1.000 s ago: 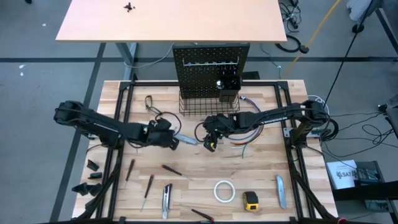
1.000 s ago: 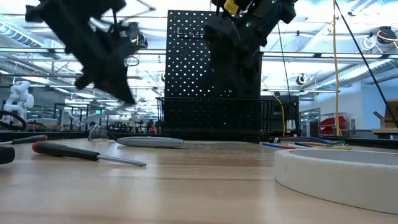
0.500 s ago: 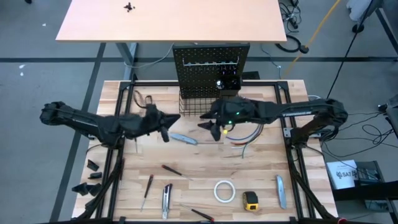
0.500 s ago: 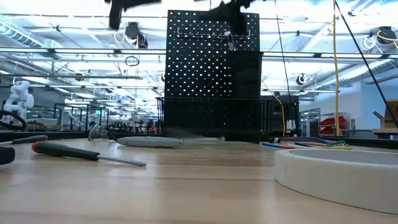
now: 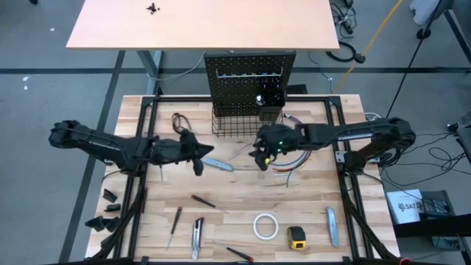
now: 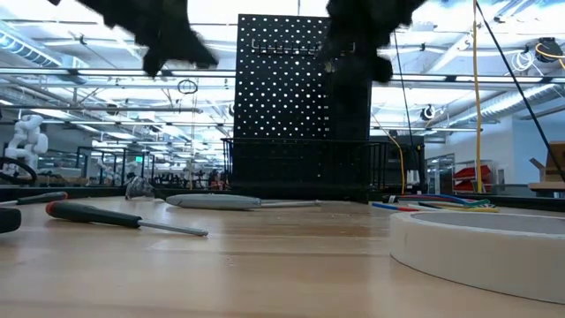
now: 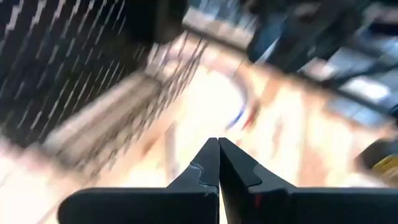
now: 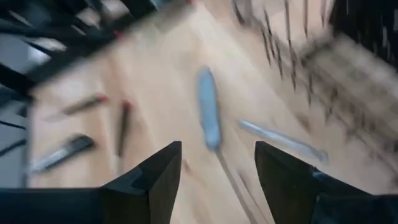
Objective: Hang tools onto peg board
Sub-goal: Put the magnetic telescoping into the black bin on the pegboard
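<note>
A slatted wooden worktop (image 5: 243, 188) is sitting inside a dark frame on a grey floor, with a plain peach-coloured tabletop (image 5: 202, 23) lying beyond its far edge. The black peg board (image 5: 249, 77) is standing upright at the middle of the far side, a wire basket (image 5: 239, 125) running along its foot and a small black bin (image 5: 270, 107) hanging on its right part.

The left tool (image 5: 197, 156) is hovering above the boards left of centre, its fingers (image 7: 219, 163) pressed together and gripping nothing. The right tool (image 5: 259, 156) is hanging just right of centre, near the basket; its fingers (image 8: 165, 168) are standing well apart with nothing between them.

Between the two tools a grey utility knife (image 5: 218, 163) is lying flat, and a slim silver tool (image 5: 237, 152) is lying just beyond it, towards the basket. Pliers (image 5: 176, 120) are resting near the far left of the worktop. A bundle of coloured wires (image 5: 291, 158) is curving out under the right arm.

Along the near side, red-and-black screwdrivers (image 5: 203, 200) are lying well apart from one another, beside a second utility knife (image 5: 196, 238). A white tape roll (image 5: 265, 226), a yellow tape measure (image 5: 296, 236) and a third knife (image 5: 333, 225) are lying to their right.
</note>
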Robot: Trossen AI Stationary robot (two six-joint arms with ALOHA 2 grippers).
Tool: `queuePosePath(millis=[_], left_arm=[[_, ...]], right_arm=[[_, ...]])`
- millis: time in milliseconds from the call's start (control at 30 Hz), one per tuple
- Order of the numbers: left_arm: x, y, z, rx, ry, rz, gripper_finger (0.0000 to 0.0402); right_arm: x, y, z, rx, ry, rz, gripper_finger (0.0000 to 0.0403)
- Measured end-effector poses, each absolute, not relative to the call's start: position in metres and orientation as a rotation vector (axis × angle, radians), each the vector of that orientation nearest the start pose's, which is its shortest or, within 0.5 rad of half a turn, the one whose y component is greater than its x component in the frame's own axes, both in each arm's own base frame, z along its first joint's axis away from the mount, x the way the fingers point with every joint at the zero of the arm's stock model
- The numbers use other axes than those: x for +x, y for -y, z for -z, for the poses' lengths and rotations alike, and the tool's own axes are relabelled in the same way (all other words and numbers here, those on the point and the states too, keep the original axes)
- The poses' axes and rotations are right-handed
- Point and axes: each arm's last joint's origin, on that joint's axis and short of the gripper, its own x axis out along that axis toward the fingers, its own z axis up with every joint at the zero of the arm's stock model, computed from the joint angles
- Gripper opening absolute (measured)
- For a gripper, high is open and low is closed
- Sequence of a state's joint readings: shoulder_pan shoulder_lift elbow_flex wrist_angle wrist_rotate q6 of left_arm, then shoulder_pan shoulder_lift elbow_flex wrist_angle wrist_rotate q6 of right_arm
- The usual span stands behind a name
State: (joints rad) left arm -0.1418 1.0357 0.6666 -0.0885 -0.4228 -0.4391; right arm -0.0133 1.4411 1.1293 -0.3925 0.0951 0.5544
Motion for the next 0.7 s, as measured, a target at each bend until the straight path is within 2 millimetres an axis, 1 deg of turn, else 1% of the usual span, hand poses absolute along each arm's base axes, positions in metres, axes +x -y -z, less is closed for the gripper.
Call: queuePosePath(millis=[67,133,233,333,433,533,600,700], left_arm=[[0.222,0.018,-0.244,-0.303,-0.456,-0.383,0.0001],[0.227,0.017,-0.234,-0.301,-0.521,-0.348,0.0001],[0.242,0.017,-0.222,-0.281,-0.552,-0.282,0.0002],[0.258,0.012,-0.213,-0.275,-0.533,-0.214,0.0014],[0.268,-0.001,-0.208,-0.333,-0.509,-0.186,0.0045],[0.278,-0.012,-0.196,-0.389,-0.509,-0.165,0.0086],[0.285,-0.016,-0.189,-0.386,-0.507,-0.169,0.0114],[0.301,-0.019,-0.181,-0.377,-0.491,-0.185,0.0149]], right_arm=[[0.314,0.007,-0.271,0.498,-0.695,0.315,0.0199],[0.318,0.006,-0.261,0.495,-0.716,0.321,0.0199],[0.321,0.005,-0.249,0.483,-0.772,0.328,0.0199],[0.318,0.004,-0.247,0.478,-0.808,0.337,0.0199],[0.310,0.004,-0.248,0.470,-0.862,0.352,0.0199],[0.300,0.004,-0.254,0.462,-0.885,0.363,0.0199],[0.295,0.003,-0.257,0.446,-0.897,0.376,0.0199],[0.287,0.000,-0.261,0.408,-0.909,0.419,0.0199]])
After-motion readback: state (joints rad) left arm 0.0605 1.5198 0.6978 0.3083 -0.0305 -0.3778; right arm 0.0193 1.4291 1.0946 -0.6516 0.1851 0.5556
